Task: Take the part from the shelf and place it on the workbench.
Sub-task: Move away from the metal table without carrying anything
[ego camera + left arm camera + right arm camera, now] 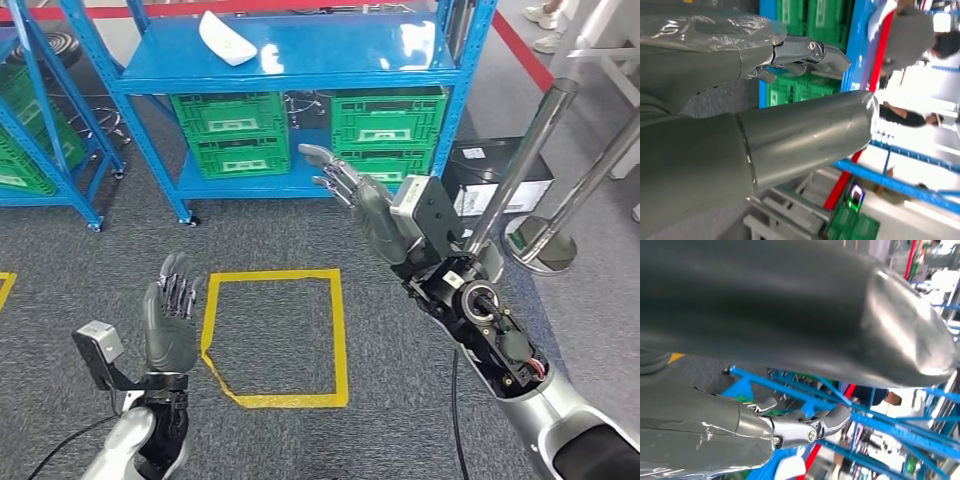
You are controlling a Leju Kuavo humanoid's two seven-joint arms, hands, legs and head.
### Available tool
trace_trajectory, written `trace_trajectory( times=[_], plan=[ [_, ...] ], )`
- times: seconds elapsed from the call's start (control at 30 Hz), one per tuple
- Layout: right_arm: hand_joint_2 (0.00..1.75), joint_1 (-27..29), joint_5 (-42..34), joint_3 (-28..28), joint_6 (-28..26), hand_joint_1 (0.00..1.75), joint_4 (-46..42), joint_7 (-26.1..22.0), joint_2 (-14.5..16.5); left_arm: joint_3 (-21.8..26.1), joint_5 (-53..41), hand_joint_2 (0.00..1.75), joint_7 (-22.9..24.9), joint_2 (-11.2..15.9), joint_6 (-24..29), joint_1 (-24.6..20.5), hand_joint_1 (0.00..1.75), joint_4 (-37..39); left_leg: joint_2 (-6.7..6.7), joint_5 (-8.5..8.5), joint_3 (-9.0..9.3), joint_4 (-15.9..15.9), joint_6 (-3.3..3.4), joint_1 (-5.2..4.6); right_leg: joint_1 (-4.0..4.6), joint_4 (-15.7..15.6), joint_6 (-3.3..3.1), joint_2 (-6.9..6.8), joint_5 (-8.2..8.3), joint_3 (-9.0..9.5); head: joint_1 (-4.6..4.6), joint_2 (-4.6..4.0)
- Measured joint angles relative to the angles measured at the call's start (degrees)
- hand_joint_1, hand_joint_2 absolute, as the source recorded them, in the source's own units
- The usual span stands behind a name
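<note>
White, curved plastic part lying on the top board of the blue steel shelf, above green slatted crates. Right hand extended toward the shelf, fingers spread, empty. Left hand raised over grey carpet, fingers loosely apart, empty.

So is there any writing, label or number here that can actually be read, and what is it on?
None can be read.
green crates: pale panels on their fronts, too blurred to read.
dark box beside the shelf: white labels, print too small.
right arm: small white sticker, unreadable.
white part on the shelf: no marking to be seen.
</note>
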Motion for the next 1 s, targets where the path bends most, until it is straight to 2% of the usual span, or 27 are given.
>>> trace_trajectory(
  times=[0.03,0.07,0.1,0.13,0.17,0.2,0.27,0.3,0.33,0.37,0.4,0.47,0.5,0.53,0.57,0.63,0.67,0.7,0.77,0.8,0.83,0.87,0.9,0.93,1.0],
  plan=[
    [0.0,0.0,0.0,0.01,-0.04,0.0,0.0,-0.02,0.0,0.01,0.0,0.0,-0.02,0.01,-0.05,-0.09,0.0,0.0,-0.65,0.65,1.06,-2.24,0.27,-0.17,-0.07,-0.06,0.2,0.54,0.14,-0.12,0.01,0.0],
    [0.0,0.01,0.0,0.01,-0.08,0.0,0.0,-0.03,0.0,0.01,-0.01,0.0,-0.03,0.02,-0.09,-0.16,0.0,0.0,-0.76,0.76,1.46,-3.14,0.35,-0.33,-0.19,-0.17,0.49,1.08,0.3,-0.25,-0.01,0.0],
    [0.0,0.04,0.0,0.01,-0.1,0.0,0.0,-0.03,0.0,0.01,-0.01,0.0,-0.04,-0.01,-0.1,-0.2,0.0,0.0,-0.1,0.97,1.57,-3.41,0.34,-0.4,-0.25,-0.39,0.86,1.7,0.5,-0.36,-0.06,0.0],
    [0.0,0.09,0.0,-0.03,-0.12,0.0,-0.01,-0.05,-0.01,0.01,-0.01,0.0,-0.04,-0.06,-0.1,-0.24,0.0,0.0,0.54,1.24,1.74,-3.88,0.41,-0.28,-0.25,-0.51,1.16,1.65,0.61,-0.46,-0.06,0.0],
    [0.0,0.08,0.0,-0.07,-0.14,0.0,-0.01,-0.07,-0.01,0.01,-0.01,0.0,-0.05,-0.17,-0.11,-0.26,0.0,0.0,1.14,1.56,1.98,-4.48,0.56,-0.12,-0.11,-0.2,1.4,0.73,0.24,-0.69,0.1,0.0],
    [0.0,0.03,0.0,-0.09,-0.16,0.0,-0.01,-0.09,-0.01,0.01,-0.01,0.0,-0.07,-0.28,-0.11,-0.29,0.0,0.0,1.8,1.89,2.2,-5.09,0.72,0.07,0.03,1.16,1.59,-0.74,-0.83,-1.35,0.34,0.0],
    [0.0,0.01,0.0,-0.07,-0.2,0.0,0.02,-0.12,-0.01,0.01,-0.02,0.0,-0.09,-0.4,-0.11,-0.23,0.0,0.0,3.03,2.19,2.38,-5.66,0.92,0.16,0.04,7.69,1.93,-3.95,-4.75,-4.1,0.84,0.0],
    [0.0,0.07,0.0,-0.04,-0.2,0.0,0.05,-0.12,0.0,0.01,-0.02,0.0,-0.09,-0.4,-0.11,-0.14,0.0,0.01,3.68,2.21,2.33,-5.67,0.93,0.16,-0.12,11.72,2.17,-4.58,-6.65,-5.78,0.97,0.0],
    [0.0,0.15,0.0,-0.02,-0.2,0.0,0.09,-0.11,0.0,0.01,-0.02,0.0,-0.09,-0.39,-0.1,-0.01,0.0,0.01,4.34,2.2,2.27,-5.63,0.92,0.16,-0.27,14.69,2.42,-4.84,-7.72,-6.93,1.08,0.0],
    [0.0,0.21,0.0,-0.02,-0.2,0.0,0.13,-0.1,0.0,0.01,-0.01,0.0,-0.09,-0.39,-0.1,0.11,0.0,0.02,4.98,2.16,2.23,-5.57,0.87,0.17,-0.44,15.63,2.66,-5.0,-7.73,-7.09,1.19,0.0],
    [0.0,0.21,0.0,-0.01,-0.2,0.0,0.15,-0.1,0.0,0.01,-0.01,0.0,-0.09,-0.4,-0.1,0.16,0.0,0.02,5.6,2.08,2.21,-5.44,0.75,0.21,-0.6,14.14,2.89,-5.29,-6.67,-6.02,1.29,0.0],
    [0.0,0.15,0.0,-0.02,-0.2,0.0,0.17,-0.11,0.0,0.01,-0.01,0.0,-0.09,-0.42,-0.1,0.15,0.0,0.01,6.69,1.69,2.17,-4.84,0.22,0.29,-0.71,6.33,3.22,-6.99,-3.47,-1.49,1.5,0.0],
    [0.0,0.13,0.0,-0.02,-0.2,0.0,0.17,-0.12,0.0,0.01,-0.01,0.0,-0.08,-0.41,-0.09,0.1,0.0,0.01,7.15,1.43,2.07,-4.36,-0.14,0.2,-0.67,2.81,3.04,-7.71,-2.36,0.4,1.62,0.0],
    [0.0,0.11,0.0,-0.01,-0.2,0.0,0.18,-0.12,0.0,0.01,-0.03,0.0,-0.09,-0.4,-0.08,0.06,0.0,0.01,7.54,1.24,1.96,-3.98,-0.47,0.09,-0.57,0.66,2.71,-8.15,-1.88,1.47,1.6,0.0],
    [0.0,0.12,0.0,0.01,-0.2,0.0,0.18,-0.12,0.0,0.01,-0.04,0.0,-0.09,-0.4,-0.07,0.02,0.0,0.01,7.92,1.16,1.86,-3.75,-0.74,-0.06,-0.4,-0.01,2.27,-8.11,-1.97,1.65,1.45,0.0],
    [0.0,0.14,0.0,0.01,-0.2,0.0,0.19,-0.11,0.0,0.02,-0.08,0.0,-0.09,-0.4,-0.06,-0.05,0.0,0.0,8.62,1.07,1.82,-3.6,-1.19,-0.07,-0.36,0.03,1.39,-6.82,-1.69,1.39,1.0,0.0],
    [0.0,0.11,0.0,0.0,-0.2,0.0,0.18,-0.12,0.0,0.02,-0.08,0.0,-0.09,-0.41,-0.06,-0.07,0.0,0.0,8.1,0.63,1.7,-3.15,-1.51,0.07,-0.41,-0.03,1.07,-6.28,-1.55,1.33,0.82,0.0],
    [0.0,0.05,0.0,0.0,-0.2,0.0,0.17,-0.12,0.0,0.02,-0.1,0.0,-0.09,-0.4,-0.06,-0.1,0.0,0.0,6.99,-0.39,1.17,-1.79,-1.84,0.25,-0.53,-0.11,0.76,-5.77,-1.38,1.29,0.69,0.0],
    [0.0,-0.03,0.0,0.02,-0.2,0.0,0.16,-0.12,0.01,0.02,-0.13,0.0,-0.1,-0.36,-0.05,-0.07,0.0,0.0,4.14,-4.02,-1.72,4.62,-2.43,0.5,-0.69,-0.19,0.31,-4.83,-1.09,1.05,0.27,0.0],
    [0.0,-0.02,0.0,0.03,-0.2,0.0,0.17,-0.11,0.02,0.02,-0.14,0.0,-0.1,-0.3,-0.05,0.01,0.0,0.0,3.43,-5.92,-3.84,8.95,-2.54,0.52,-0.67,-0.2,0.15,-4.29,-0.98,0.87,0.11,0.0],
    [0.0,0.0,0.0,0.05,-0.2,0.0,0.2,-0.1,0.02,0.03,-0.14,0.0,-0.1,-0.24,-0.04,0.12,0.0,0.0,3.18,-7.11,-5.66,12.5,-2.55,0.52,-0.62,-0.2,0.04,-3.68,-0.89,0.7,0.01,0.0],
    [0.0,0.02,0.0,0.06,-0.2,0.0,0.22,-0.1,0.02,0.03,-0.14,0.0,-0.09,-0.19,-0.04,0.21,0.0,0.0,3.09,-7.23,-6.61,14.18,-2.42,0.52,-0.54,-0.19,-0.03,-3.01,-0.81,0.58,-0.04,0.0],
    [0.0,0.03,0.0,0.07,-0.19,0.0,0.25,-0.1,0.02,0.03,-0.14,0.0,-0.09,-0.16,-0.04,0.25,0.0,0.0,2.98,-6.2,-6.35,13.42,-2.15,0.51,-0.45,-0.2,-0.07,-2.38,-0.73,0.54,-0.06,0.0],
    [0.0,0.01,0.0,0.07,-0.2,0.0,0.27,-0.1,0.02,0.03,-0.14,0.0,-0.09,-0.14,-0.04,0.23,0.0,0.0,2.71,-4.29,-4.92,10.36,-1.75,0.46,-0.35,-0.2,-0.07,-1.79,-0.66,0.54,-0.09,0.0],
    [0.0,-0.03,0.07,0.06,-0.2,0.0,0.27,-0.14,0.02,0.04,-0.15,0.0,-0.09,-0.09,-0.04,0.06,0.0,0.0,1.6,-0.48,-0.72,1.64,-0.66,0.23,-0.2,-0.21,0.03,-0.86,-0.51,0.54,-0.09,0.0]
  ],
)
